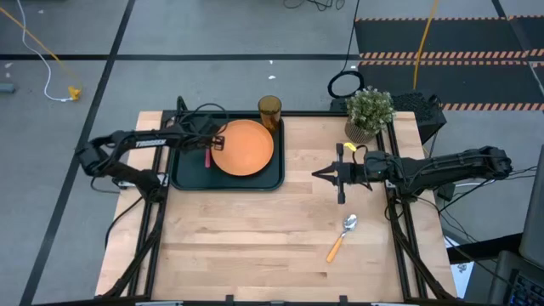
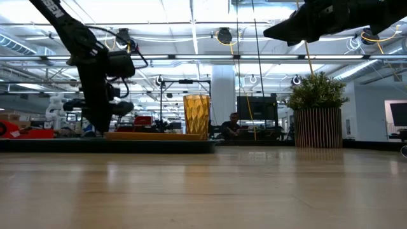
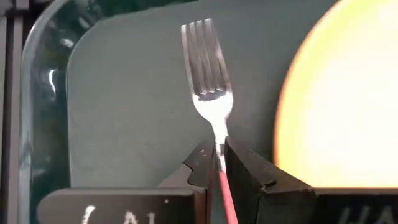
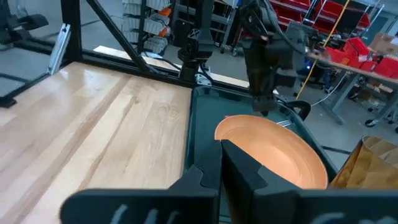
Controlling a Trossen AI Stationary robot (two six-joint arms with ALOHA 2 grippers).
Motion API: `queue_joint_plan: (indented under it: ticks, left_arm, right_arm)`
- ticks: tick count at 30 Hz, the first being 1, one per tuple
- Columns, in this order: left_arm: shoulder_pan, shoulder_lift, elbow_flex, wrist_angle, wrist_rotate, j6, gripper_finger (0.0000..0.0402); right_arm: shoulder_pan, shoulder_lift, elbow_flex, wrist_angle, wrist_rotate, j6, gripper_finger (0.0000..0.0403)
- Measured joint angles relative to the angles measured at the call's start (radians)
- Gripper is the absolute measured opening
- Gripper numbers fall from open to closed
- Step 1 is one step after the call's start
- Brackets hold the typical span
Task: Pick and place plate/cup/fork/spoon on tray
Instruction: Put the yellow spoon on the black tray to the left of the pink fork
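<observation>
High view: fork [image 1: 206,158], pink-red handle, lies on the dark tray [image 1: 183,178] just left of the orange plate [image 1: 242,147], w/ left hand [image 1: 206,146] over it. Left wrist view: left hand [image 3: 219,163] pinched narrow on the fork [image 3: 208,81] where handle meets neck, silver tines pointing away, plate [image 3: 339,99] beside. Right wrist view: right hand [image 4: 221,163] fingers together, holding nothing, above the counter [image 4: 99,134].

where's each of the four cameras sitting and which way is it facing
High view: above the table, looking straight down; both arms show, the left tool over the tray, the right tool mid-table.
Low view: at tabletop height, looking level across to the cup; both arms hang in.
Left wrist view: on the left arm, looking down at the fork, its fingers shut on it.
Right wrist view: on the right arm, facing the plate past its closed fingers.
Shared: tray, plate.
</observation>
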Motion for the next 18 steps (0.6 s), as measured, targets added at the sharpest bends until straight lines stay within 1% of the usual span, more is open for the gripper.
queue_joint_plan:
  ticks: [2,5,7,9,13,17,18]
  left_arm:
    - [-0.028,-0.048,0.000,-0.013,0.002,0.000,0.0040]
    - [-0.100,-0.133,0.000,-0.015,0.019,0.008,0.0040]
    - [-0.162,-0.194,0.000,-0.002,0.016,0.010,0.0040]
    - [-0.233,-0.245,0.000,0.021,-0.008,0.011,0.0040]
    - [-0.376,-0.319,0.000,0.088,-0.052,0.041,0.0040]
    - [-0.496,-0.347,0.000,0.146,-0.061,0.076,0.0040]
    - [-0.519,-0.354,0.000,0.163,-0.060,0.083,0.0040]
  right_arm:
    - [0.000,0.000,0.000,0.000,0.003,0.065,0.0000]
    - [0.000,-0.001,0.000,0.001,0.016,0.233,0.0000]
    - [0.005,-0.001,0.000,0.006,0.085,0.348,0.0000]
    - [0.021,-0.001,0.000,0.000,0.139,0.431,0.0001]
    - [0.105,0.019,0.001,-0.025,0.231,0.581,0.0011]
    - [0.241,0.069,0.001,-0.071,0.366,0.716,0.0015]
    - [0.273,0.085,0.001,-0.080,0.384,0.741,0.0016]
